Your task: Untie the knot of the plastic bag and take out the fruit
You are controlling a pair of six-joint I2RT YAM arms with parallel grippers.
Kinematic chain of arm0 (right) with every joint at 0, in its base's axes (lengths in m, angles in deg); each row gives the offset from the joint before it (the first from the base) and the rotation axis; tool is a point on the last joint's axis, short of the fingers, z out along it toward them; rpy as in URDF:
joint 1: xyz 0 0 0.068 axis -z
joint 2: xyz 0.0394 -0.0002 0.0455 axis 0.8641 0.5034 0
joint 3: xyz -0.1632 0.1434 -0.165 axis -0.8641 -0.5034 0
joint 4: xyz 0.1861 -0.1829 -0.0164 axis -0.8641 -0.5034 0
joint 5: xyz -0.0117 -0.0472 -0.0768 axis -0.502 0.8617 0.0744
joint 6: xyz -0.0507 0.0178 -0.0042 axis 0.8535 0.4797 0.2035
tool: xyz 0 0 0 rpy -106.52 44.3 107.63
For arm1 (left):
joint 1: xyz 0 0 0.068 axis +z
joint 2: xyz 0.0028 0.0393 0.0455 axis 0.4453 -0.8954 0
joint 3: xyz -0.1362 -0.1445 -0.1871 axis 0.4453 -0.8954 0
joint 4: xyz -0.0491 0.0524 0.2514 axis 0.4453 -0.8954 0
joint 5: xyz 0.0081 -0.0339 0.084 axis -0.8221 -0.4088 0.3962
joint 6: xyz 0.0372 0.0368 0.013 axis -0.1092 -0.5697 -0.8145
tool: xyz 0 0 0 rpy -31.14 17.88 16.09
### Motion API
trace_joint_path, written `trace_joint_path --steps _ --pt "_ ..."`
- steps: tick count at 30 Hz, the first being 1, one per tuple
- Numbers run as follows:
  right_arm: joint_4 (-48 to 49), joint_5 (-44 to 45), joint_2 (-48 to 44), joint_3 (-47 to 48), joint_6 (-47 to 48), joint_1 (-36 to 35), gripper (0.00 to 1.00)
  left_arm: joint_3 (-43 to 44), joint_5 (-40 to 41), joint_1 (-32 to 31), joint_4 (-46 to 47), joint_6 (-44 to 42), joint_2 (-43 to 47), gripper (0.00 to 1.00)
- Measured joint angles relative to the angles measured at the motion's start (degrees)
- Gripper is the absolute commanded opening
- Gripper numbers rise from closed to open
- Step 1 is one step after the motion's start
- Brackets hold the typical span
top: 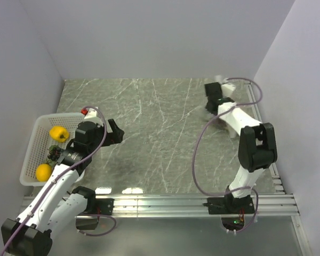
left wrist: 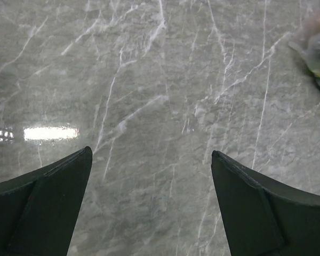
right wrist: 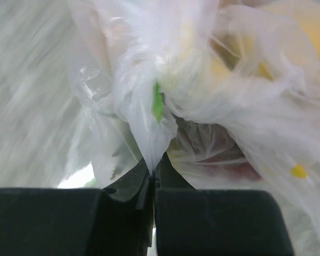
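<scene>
Marble bench (top: 160, 133): plastic bag (right wrist: 245, 106) sits far right, by my right arm (top: 245, 128).
I have right fingers (right wrist: 218, 221) pinching plastic just off the knot (right wrist: 134, 74); left fingers (left wrist: 42, 213) spread, well apart, bag off to their right.

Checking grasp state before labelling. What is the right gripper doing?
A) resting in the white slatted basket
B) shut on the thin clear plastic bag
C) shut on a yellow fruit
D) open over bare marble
B: in the right wrist view the right gripper has its black fingers pressed together on a bunched fold of the thin clear plastic bag.
</scene>
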Motion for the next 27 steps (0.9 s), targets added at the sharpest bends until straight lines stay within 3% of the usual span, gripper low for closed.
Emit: trace_joint_path --steps 10,17,20,21,24,27 --pt "8.7 -18.2 -9.0 -9.7 14.3 -27.5 0.0 0.9 -3.9 0.2 -0.2 1.6 -4.1 0.99" --pt "12.8 -27.5 -11.8 -16.4 17.7 -38.3 0.03 4.8 -5.8 -0.2 -1.1 3.5 -6.4 0.99" --pt "13.4 -28.7 -14.0 -20.3 18.8 -38.4 0.15 7.9 -6.3 -0.5 -2.8 3.2 -8.1 0.99" --pt "13.4 -28.7 -15.3 -21.9 19.2 -38.2 0.29 9.1 -6.4 -0.5 -3.6 2.9 -8.7 0.99" --pt "12.9 -27.3 -20.0 -26.0 20.1 -38.0 0.56 12.7 -7.2 -0.5 -4.5 1.7 -10.5 0.99" --pt "10.9 -25.7 -25.1 -27.6 21.5 -37.9 0.65 16.4 -9.0 -0.9 -4.5 0.6 -13.7 0.99"
